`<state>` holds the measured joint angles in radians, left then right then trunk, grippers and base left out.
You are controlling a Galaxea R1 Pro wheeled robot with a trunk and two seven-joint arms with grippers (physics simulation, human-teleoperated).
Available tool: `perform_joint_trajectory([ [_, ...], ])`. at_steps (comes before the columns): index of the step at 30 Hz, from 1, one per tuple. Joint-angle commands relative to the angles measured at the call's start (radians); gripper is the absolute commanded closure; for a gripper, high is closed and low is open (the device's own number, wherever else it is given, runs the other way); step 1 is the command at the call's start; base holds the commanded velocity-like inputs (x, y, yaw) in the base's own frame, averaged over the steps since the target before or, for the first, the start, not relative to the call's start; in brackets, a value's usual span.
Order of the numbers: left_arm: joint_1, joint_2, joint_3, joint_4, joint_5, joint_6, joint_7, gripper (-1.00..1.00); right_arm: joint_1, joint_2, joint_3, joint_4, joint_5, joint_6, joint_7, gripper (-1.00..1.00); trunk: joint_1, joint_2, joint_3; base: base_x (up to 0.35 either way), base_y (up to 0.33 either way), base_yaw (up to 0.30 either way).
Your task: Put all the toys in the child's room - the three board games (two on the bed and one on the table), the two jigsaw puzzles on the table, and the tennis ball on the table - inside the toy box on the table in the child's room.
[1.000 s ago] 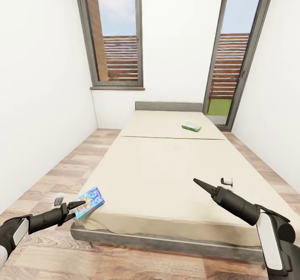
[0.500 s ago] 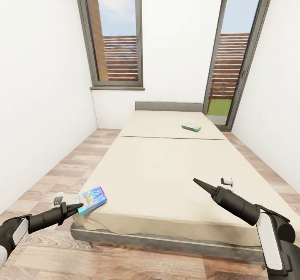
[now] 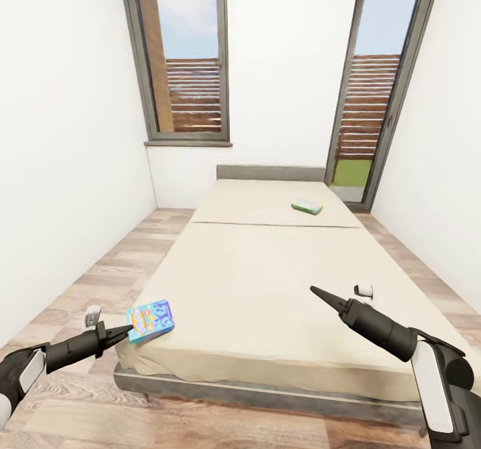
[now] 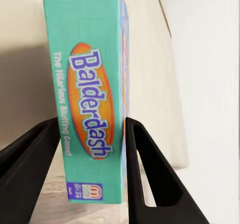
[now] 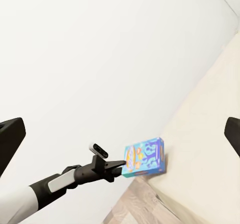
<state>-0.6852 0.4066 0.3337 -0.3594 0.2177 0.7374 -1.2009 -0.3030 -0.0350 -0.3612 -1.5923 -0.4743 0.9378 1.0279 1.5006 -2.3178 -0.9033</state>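
Since one second ago the blue board game (image 3: pixel 150 321) has turned to stand more upright on the near left corner of the bed (image 3: pixel 267 282), and it sits a little further onto the mattress; the left tool (image 3: pixel 123 332) has dropped slightly with it, while the right arm has not moved; the whole view has also shifted a little, so the camera moved too.

From the left wrist view the box, printed "Balderdash", stands on its edge between the two fingers (image 4: pixel 30 164); the one finger touches its side, the other looks a hair apart, so I cannot tell if the left tool really clamps it or only brackets it. The right tool (image 3: pixel 319 294) hovers over the bed near its right edge; in the head view it reads as a narrow point, but in its own wrist view its fingers stand well apart, so it is wide and holds nothing.

To do this step well, I judge the left tool should go deeper along the box so the fingers cover more of it, then close firmly before any lift; a shallow pinch at the corner may let the box swing or slip.

A second, green board game (image 3: pixel 306 205) lies far up the bed; the toy box cannot be judged from here.
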Motion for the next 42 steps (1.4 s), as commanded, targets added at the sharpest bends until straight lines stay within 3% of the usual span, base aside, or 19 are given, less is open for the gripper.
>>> perform_joint_trajectory([
  [1, 0.0, 0.0, 0.002, 0.0, -0.001, 0.009, -0.003, 1.0, -0.001, 0.0, -0.001, 0.0, 0.0, 0.004, 0.003, -1.0, -0.004, 0.007, 0.002, 0.0, 0.0, 0.0],
  [38, -0.001, 0.003, 0.001, 0.0, -0.003, 0.027, -0.009, 1.0, 0.0, 0.003, 0.001, 0.0, 0.002, 0.004, 0.003, -1.0, -0.146, 0.266, 0.118, 0.0, 0.0, 0.0],
  [42, -0.001, 0.008, 0.002, -0.01, -0.003, 0.071, -0.029, 1.0, 0.0, 0.002, 0.001, 0.0, 0.003, 0.004, 0.002, -1.0, -0.161, 0.294, 0.131, 0.0, 0.0, 0.0],
])
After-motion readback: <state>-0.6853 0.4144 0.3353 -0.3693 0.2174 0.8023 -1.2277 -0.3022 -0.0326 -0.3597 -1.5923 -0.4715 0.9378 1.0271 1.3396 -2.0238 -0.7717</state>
